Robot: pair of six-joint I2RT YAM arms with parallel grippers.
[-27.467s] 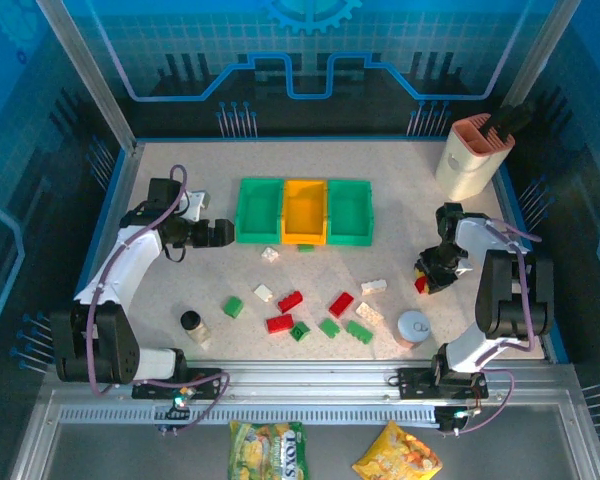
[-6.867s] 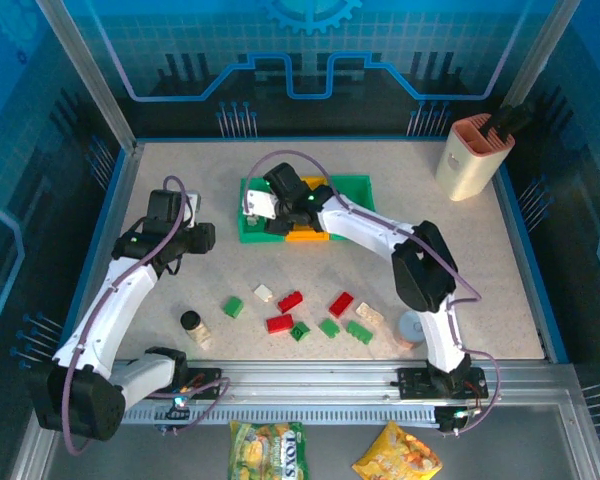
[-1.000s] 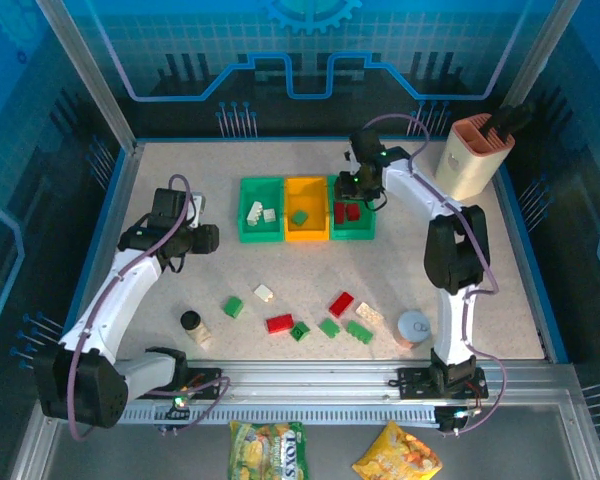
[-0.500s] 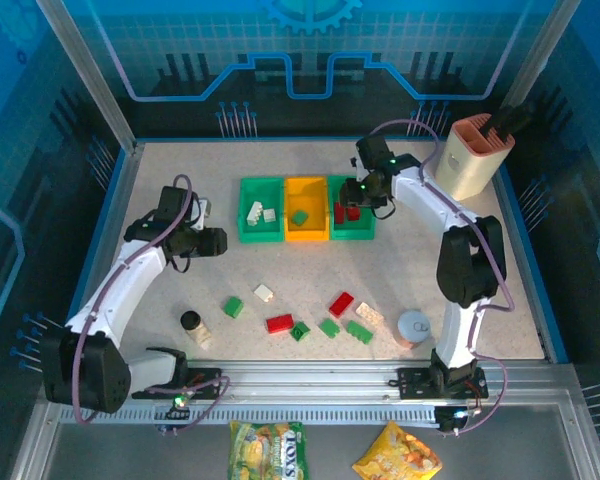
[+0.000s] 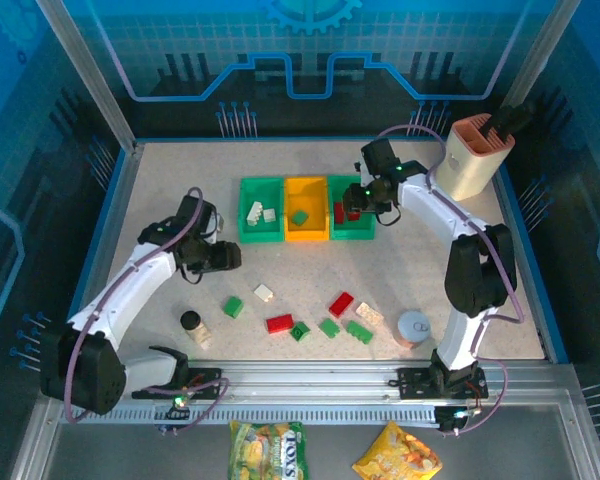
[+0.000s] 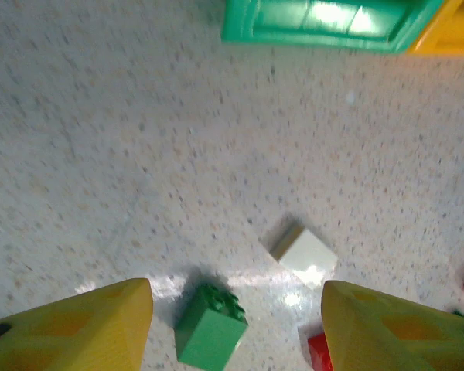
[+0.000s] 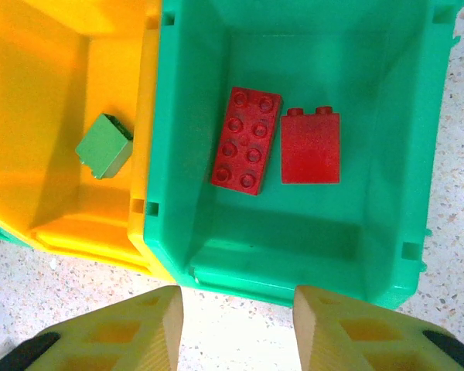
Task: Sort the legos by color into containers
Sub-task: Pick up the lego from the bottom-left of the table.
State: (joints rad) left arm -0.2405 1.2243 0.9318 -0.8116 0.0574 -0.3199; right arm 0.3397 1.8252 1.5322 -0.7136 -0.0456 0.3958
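1. the left gripper (image 6: 236, 289) is seen partly open and empty above the table (image 6: 124, 154) (speckled). a loose green lego (image 6: 210, 331) lies between its fingers, nearer the left one.
2. a cream lego (image 6: 303, 253) is seen just ahead of that gap.
3. the right gripper (image 7: 236, 297) is spread open, with nothing gripped, over the near wall of a green bin (image 7: 387, 154).
4. a long red lego (image 7: 247, 141) and a short red lego (image 7: 310, 148) are laid side by side in it, ahead of the fingers. a second green lego (image 7: 104, 145) is found ahead-left, in the yellow bin (image 7: 54, 209).

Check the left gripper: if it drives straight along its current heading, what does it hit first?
Probably the green brick, which lies within the span of the open left gripper; the white brick sits just beyond. Depth is unclear.
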